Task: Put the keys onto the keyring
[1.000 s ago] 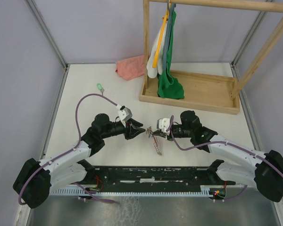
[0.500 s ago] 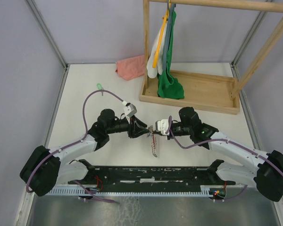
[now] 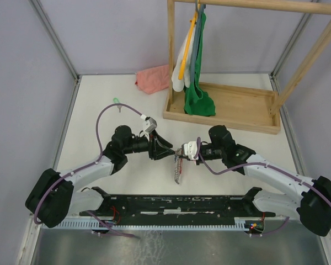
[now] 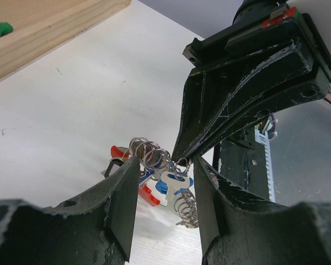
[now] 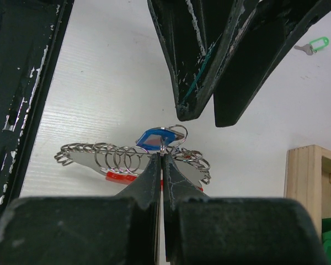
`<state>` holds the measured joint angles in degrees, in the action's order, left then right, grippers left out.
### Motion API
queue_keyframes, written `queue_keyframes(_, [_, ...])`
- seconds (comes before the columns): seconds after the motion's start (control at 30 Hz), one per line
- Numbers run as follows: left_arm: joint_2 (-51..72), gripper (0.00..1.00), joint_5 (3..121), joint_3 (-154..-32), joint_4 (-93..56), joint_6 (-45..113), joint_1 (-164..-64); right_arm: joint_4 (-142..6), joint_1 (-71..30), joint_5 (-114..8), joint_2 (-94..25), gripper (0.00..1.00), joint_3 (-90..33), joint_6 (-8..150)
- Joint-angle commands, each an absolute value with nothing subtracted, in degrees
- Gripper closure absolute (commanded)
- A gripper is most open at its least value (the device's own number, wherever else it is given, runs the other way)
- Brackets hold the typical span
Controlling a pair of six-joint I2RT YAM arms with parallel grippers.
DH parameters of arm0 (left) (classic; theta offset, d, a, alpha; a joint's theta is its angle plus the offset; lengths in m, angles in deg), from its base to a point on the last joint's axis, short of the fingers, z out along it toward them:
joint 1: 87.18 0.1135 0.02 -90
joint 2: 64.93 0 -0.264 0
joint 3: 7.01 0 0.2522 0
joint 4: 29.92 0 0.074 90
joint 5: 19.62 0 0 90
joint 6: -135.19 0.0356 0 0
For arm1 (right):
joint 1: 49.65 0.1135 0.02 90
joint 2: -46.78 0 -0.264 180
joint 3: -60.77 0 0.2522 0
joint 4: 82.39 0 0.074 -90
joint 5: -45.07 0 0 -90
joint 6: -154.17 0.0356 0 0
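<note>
Left pincer [image 3: 168,153] has slid in toward the right one, and its jaws, wider than a second ago, are now closing, so it looks like a grasp. It now stands about half open with nothing clamped. The blue key [image 5: 154,138] sits just past its tips. Right pincer [image 5: 161,160] is fully closed on the keyring [image 5: 127,157]. The blue key appears threaded on the ring, so probably one key is done. The green key [image 3: 116,102] lies well apart at the far left of the desk [image 3: 132,105], not yet picked up.
</note>
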<state>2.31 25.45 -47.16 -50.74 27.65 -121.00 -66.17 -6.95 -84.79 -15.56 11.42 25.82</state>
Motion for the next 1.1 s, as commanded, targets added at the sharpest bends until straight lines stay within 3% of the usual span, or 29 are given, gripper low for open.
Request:
queue_keyframes(0.0, [4.5,0.5,20.8,-49.5,-56.1,23.4,-120.8,-68.5,-7.0,-87.0,-15.2,0.99,7.6,25.0])
queue_keyframes(0.4, [9.0,0.58,16.1,-50.8,-59.2,20.1,-121.0,-68.9,-7.0,-88.1,-15.8,0.99,7.1,24.8])
queue_keyframes(0.83, [8.5,0.97,14.8,-50.1,-57.3,20.0,-120.9,-73.9,-7.0,-84.3,-14.1,0.99,9.1,28.2])
queue_keyframes(1.07, [4.2,0.97,21.1,-48.4,-53.6,18.7,-120.2,-84.6,-7.6,-79.7,-9.6,0.99,14.3,34.1])
